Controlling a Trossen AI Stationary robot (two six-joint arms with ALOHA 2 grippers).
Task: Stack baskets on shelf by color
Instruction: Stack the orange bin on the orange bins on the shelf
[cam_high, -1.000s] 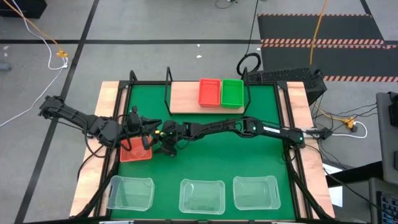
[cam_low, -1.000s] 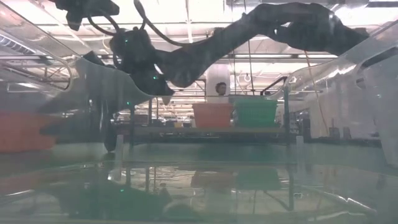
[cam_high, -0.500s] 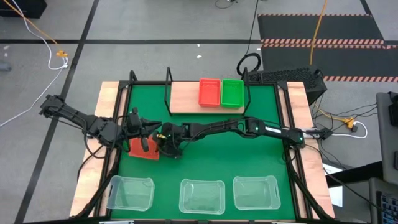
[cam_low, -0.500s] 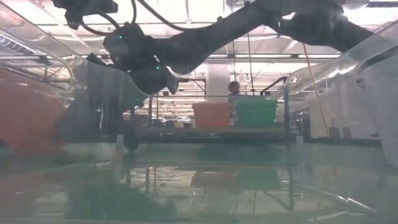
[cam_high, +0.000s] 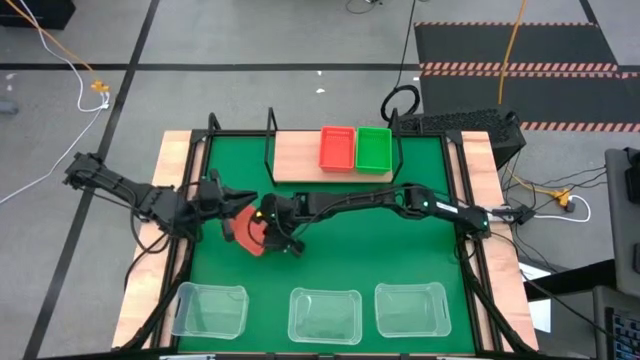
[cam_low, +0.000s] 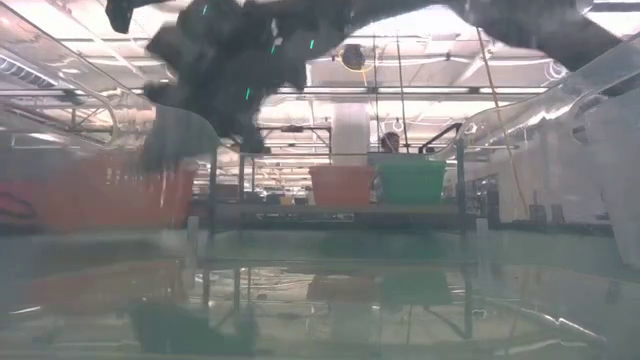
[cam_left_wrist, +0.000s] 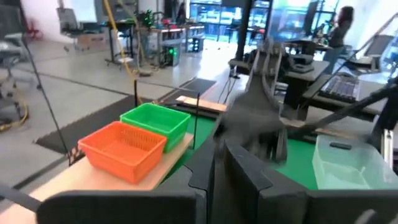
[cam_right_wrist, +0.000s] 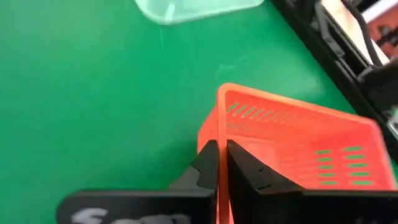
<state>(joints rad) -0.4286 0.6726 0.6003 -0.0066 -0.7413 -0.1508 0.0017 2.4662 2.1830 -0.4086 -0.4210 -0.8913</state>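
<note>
My right gripper (cam_high: 264, 228) is shut on a red-orange basket (cam_high: 246, 233), tilted over the green mat left of centre. The right wrist view shows the same basket (cam_right_wrist: 292, 149) from close up. My left gripper (cam_high: 236, 198) hovers just beyond it on the far-left side; in its wrist view the fingers (cam_left_wrist: 202, 171) stand close together with nothing between them. On the shelf (cam_high: 298, 156) at the far edge another red-orange basket (cam_high: 337, 147) and a green basket (cam_high: 373, 148) stand side by side on their bottoms. My right gripper pinches one wall of the red-orange basket at its rim (cam_right_wrist: 218, 134), one finger inside the basket and one outside. The basket is tilted in the hold; whether its lower edge still touches the mat, I cannot tell.
Three clear baskets (cam_high: 210, 310) (cam_high: 324, 315) (cam_high: 411, 308) stand in a row along the near edge. The shelf's black frame posts (cam_high: 270, 125) rise at the far edge. Bare green mat (cam_high: 380, 250) lies between the shelf and the clear baskets.
My right gripper has just shut on the red-orange basket's wall, after the basket shifted toward the table's right and tipped out of its flat lie. My left gripper has barely moved.
</note>
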